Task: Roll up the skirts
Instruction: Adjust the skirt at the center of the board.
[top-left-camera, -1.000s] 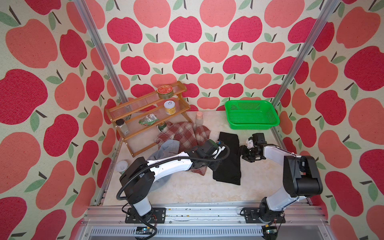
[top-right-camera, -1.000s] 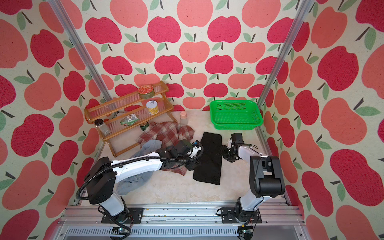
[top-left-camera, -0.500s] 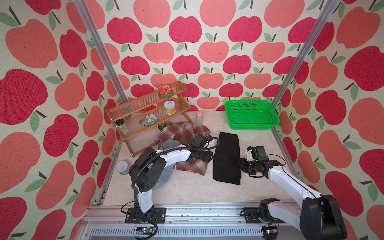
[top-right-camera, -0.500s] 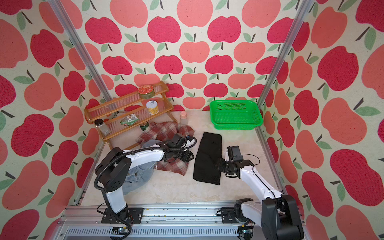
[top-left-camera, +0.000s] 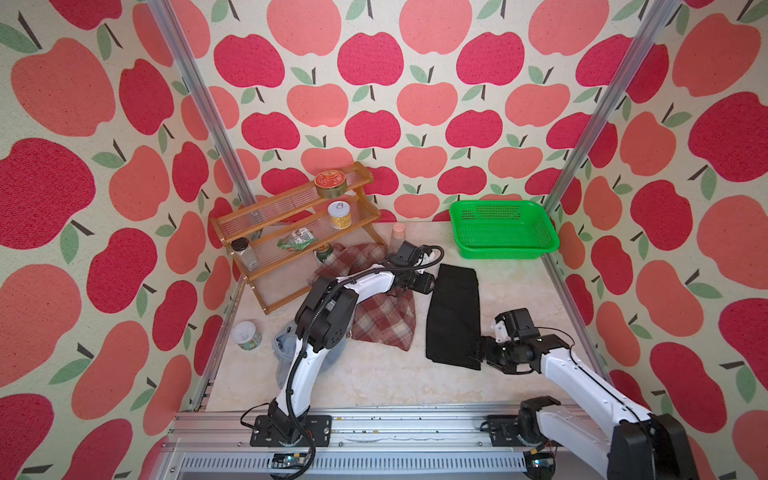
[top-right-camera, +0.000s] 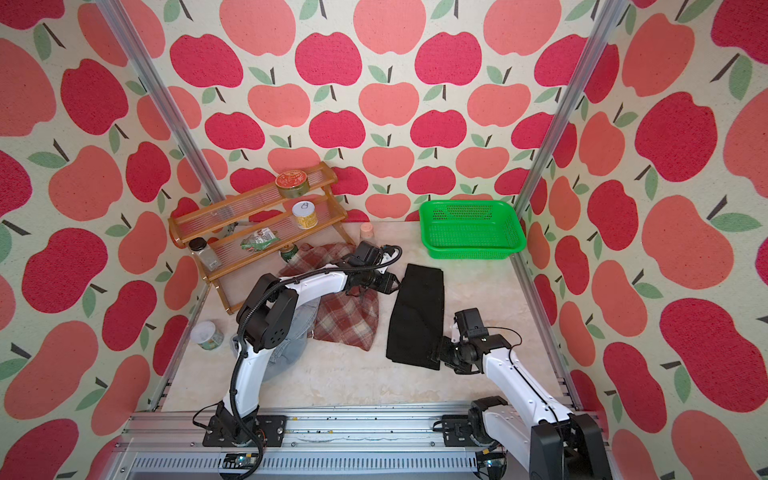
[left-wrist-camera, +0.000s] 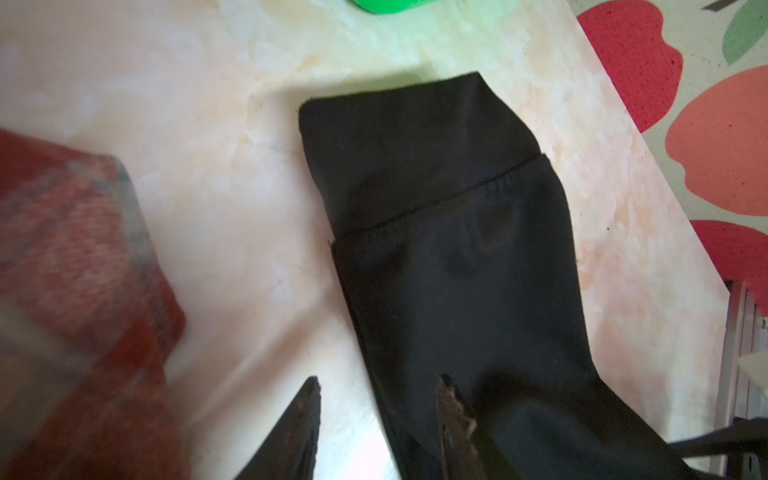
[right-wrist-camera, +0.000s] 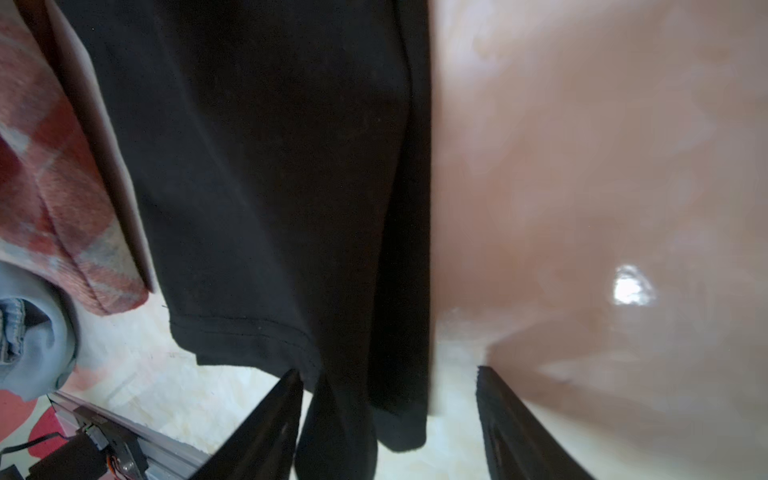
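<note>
- The black skirt lies flat as a long folded strip in the middle of the table, just right of the plaid skirt. No part of it is rolled yet.
- In the last second the right gripper swung from beside the strip's far half to its near hem corner, probably to start rolling there.
- Its jaws have widened and straddle that corner without pinching it.
- The left gripper stays by the waistband edge, partly open and holding nothing.

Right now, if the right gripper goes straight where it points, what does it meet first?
The black skirt: its near corner lies between the open jaws of the right gripper, so contact looks nearly immediate, though its height is unclear.
</note>
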